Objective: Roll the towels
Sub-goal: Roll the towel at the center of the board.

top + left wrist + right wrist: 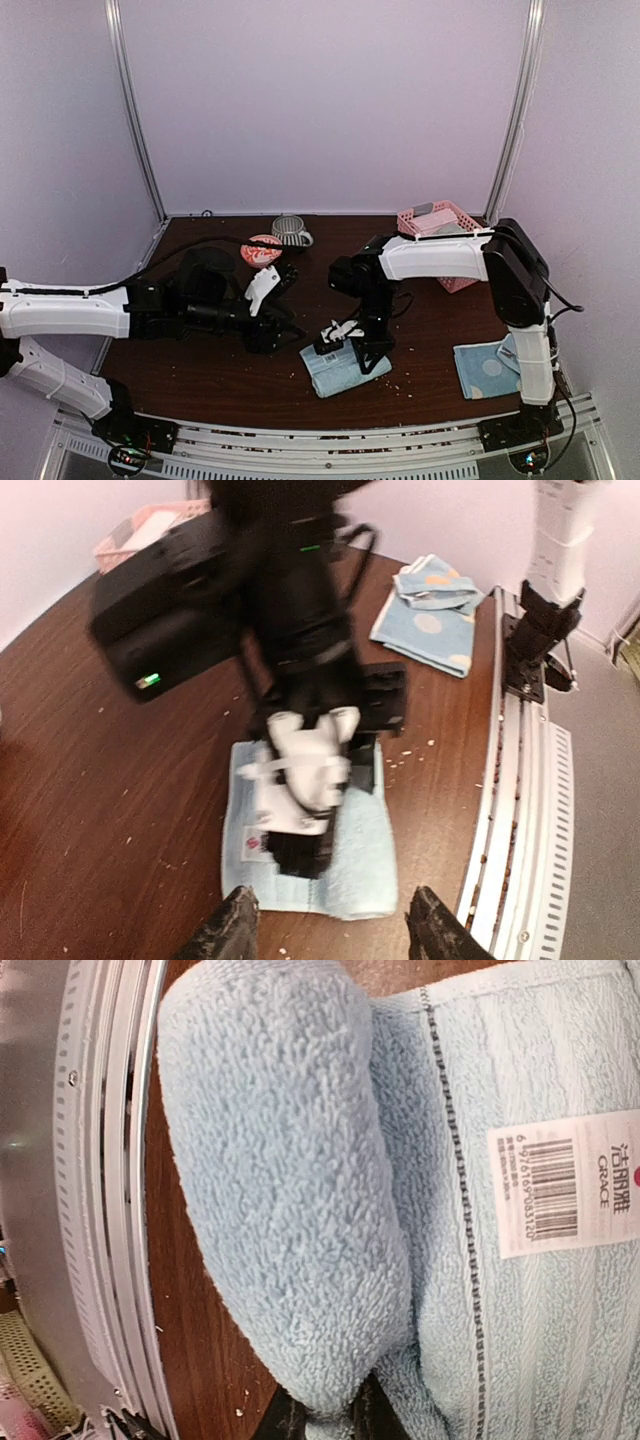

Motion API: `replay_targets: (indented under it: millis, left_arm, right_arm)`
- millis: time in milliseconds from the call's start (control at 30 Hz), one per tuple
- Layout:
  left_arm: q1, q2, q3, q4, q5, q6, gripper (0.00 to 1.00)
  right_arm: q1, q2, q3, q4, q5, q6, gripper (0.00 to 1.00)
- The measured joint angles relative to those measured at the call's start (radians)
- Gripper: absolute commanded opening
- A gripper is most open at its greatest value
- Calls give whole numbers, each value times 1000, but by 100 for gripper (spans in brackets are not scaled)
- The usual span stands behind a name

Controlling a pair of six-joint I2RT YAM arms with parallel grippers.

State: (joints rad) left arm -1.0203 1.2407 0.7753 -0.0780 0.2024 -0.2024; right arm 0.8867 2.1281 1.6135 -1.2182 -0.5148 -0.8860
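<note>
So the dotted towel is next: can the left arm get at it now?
Probably not: the dotted towel lies far to the right, and the right gripper, clamped on the plain blue towel, stands between.

The plain light-blue towel (335, 372), white label up, lies near the front rail (300, 440), its rail-side edge rolled. The dotted blue towel (485, 370) lies loosely folded, further right along that rail.

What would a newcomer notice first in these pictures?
The right fingers pinch a rolled edge of the plain blue towel in the near middle of the table. The left fingers hang open just beside it. A dotted blue towel lies folded by the right arm's base.
</note>
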Motion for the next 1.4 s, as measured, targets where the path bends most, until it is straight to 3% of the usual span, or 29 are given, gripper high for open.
replay_targets:
  millis: [100,267,600,900,1033,1200,1400]
  left_arm:
    - [-102,1,4,17,-58,54,54]
    - [-220,196,89,-28,-147,123,57]
    - [-241,527,285,-83,-251,236,56]
    - [-244,662,362,-91,-260,274,31]
    - [-244,667,369,-100,-270,272,16]
    - [-244,667,375,-103,-269,259,11]
    - [-183,667,368,-84,-144,206,11]
  right_arm:
    - [-35,101,119,-116,-64,8,9]
    - [-62,190,216,-220,-129,39,9]
    - [-68,215,246,-252,-147,56,9]
    - [-76,219,246,-253,-165,63,11]
    - [-80,219,245,-254,-170,63,24]
    - [-93,170,231,-215,-158,68,36]
    - [-205,-16,262,-89,-131,162,39]
